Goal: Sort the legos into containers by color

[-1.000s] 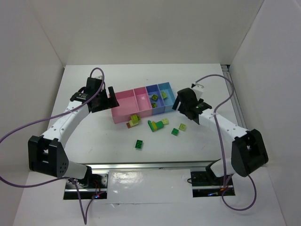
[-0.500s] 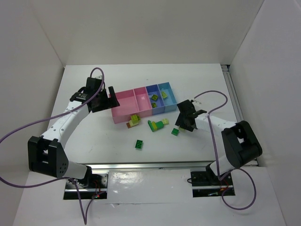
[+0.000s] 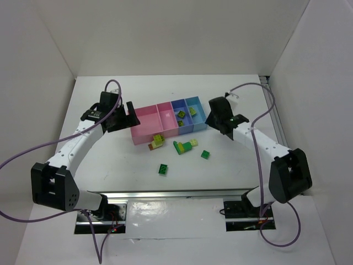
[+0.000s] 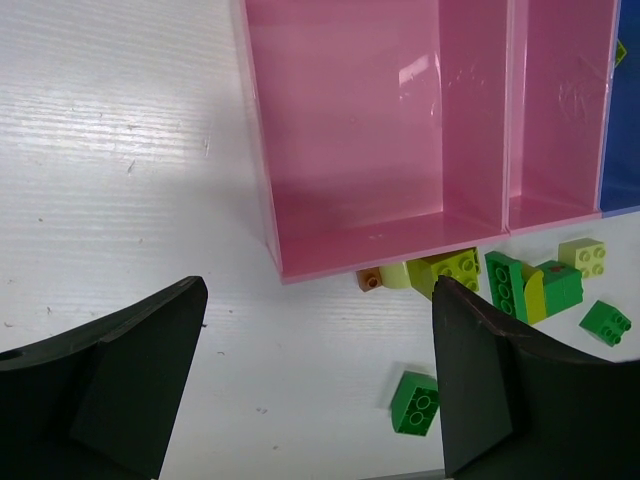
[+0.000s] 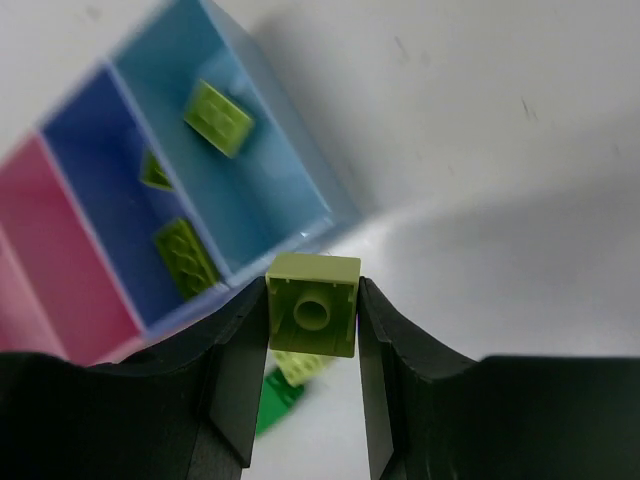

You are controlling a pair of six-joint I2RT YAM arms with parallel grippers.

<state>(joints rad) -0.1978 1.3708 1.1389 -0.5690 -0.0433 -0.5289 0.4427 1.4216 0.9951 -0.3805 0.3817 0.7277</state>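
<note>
The right arm, which half a second back was bent low over the table (image 3: 110, 160) at about 5 o'clock from the tray (image 3: 144, 139), has lifted and swung up to the tray's 3 o'clock side. The lime brick (image 5: 313, 320) that lay there has left the table with it. It now sits clamped between the fingers of the right gripper (image 5: 311, 300), underside socket towards the wrist camera, held by two opposite flat sides so it should not twist out. It hangs just off the near corner of the light blue compartment (image 5: 265, 190), not yet over it. That compartment already holds a lime piece (image 5: 218, 117) of like colour, so I judge it the likely target, with a short carry towards 10 o'clock still needed. The periwinkle compartment (image 5: 100, 170) next to it has two bricks. The left gripper (image 4: 320, 300) hovers at the tray's 9 o'clock end, fingers wide apart and holding nothing, seemingly parked clear of the other arm's work. The large pink compartment (image 4: 350, 130) and the narrow pink compartment (image 4: 560, 110) are bare. The remaining legos (image 3: 185, 146) lie on the table at 6 o'clock from the tray: a mixed cluster touching its near wall, a green and yellow group, and two single dark green bricks (image 3: 163, 169).
</note>
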